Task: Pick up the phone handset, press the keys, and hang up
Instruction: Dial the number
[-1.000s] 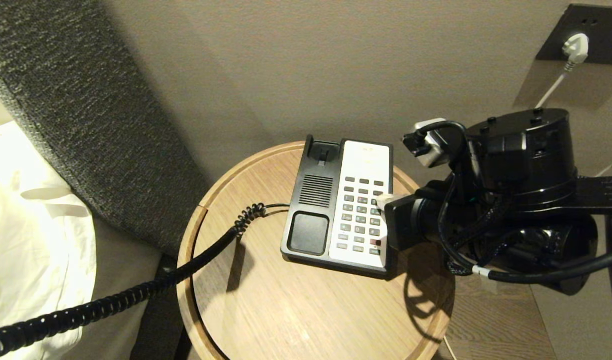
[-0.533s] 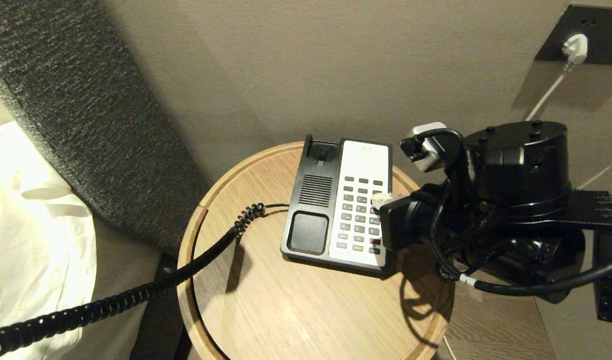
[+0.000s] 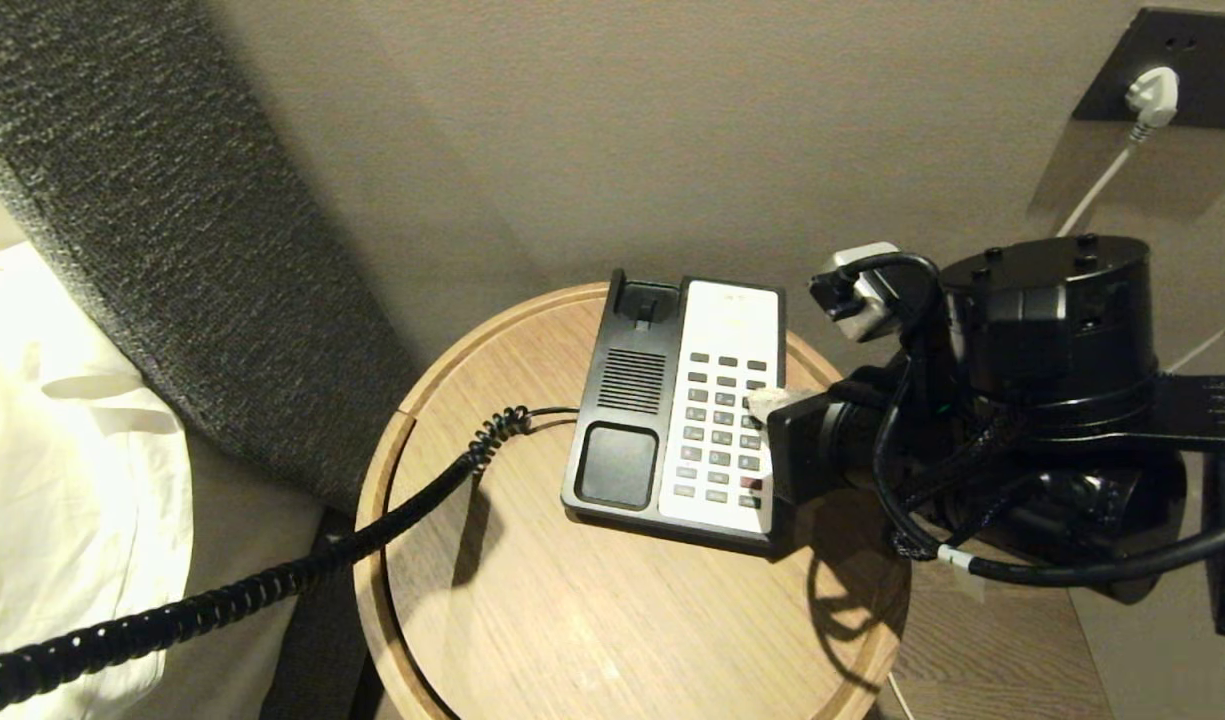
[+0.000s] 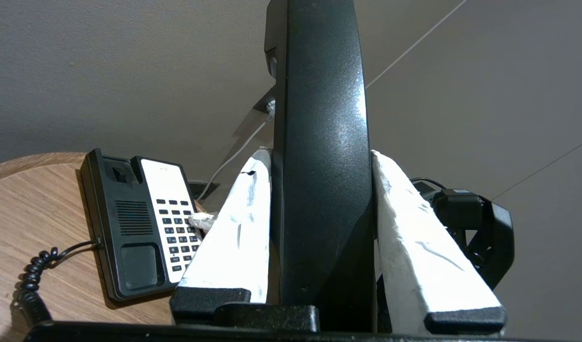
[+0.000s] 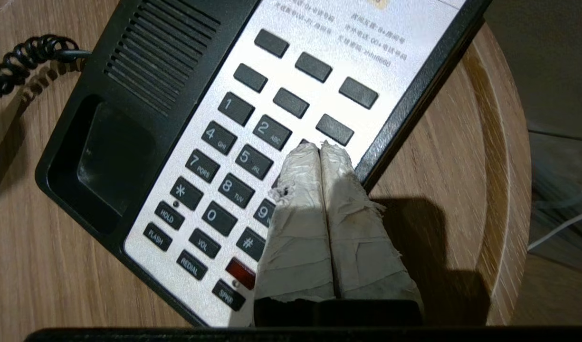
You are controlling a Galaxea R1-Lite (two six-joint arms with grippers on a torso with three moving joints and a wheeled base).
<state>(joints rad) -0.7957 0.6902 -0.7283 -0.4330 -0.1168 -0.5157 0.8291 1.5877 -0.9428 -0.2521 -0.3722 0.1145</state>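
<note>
The phone handset [image 4: 319,95], long and glossy black, stands upright between the white taped fingers of my left gripper [image 4: 319,156], which is shut on it; neither shows in the head view. Its coiled cord [image 3: 272,580] runs from the lower left to the phone base [image 3: 622,400] on the table. My right gripper [image 3: 762,400] is shut, with the fingertips pressed together. They rest on the keys [image 5: 233,142] in the right column, beside the 2 key. The red key [image 5: 241,271] lies near the base's front edge, partly under the right gripper [image 5: 319,146].
The phone base stands on a round wooden table [image 3: 572,620] with a raised rim. A grey upholstered headboard [image 3: 172,250] and white bedding [image 3: 52,450] lie to the left. A wall socket with a white plug [image 3: 1152,95] is at the upper right.
The right arm's housing has sunk slightly, while its shut fingertips stay at the same spot on the keypad's right column. The phone base and cord have not moved.
</note>
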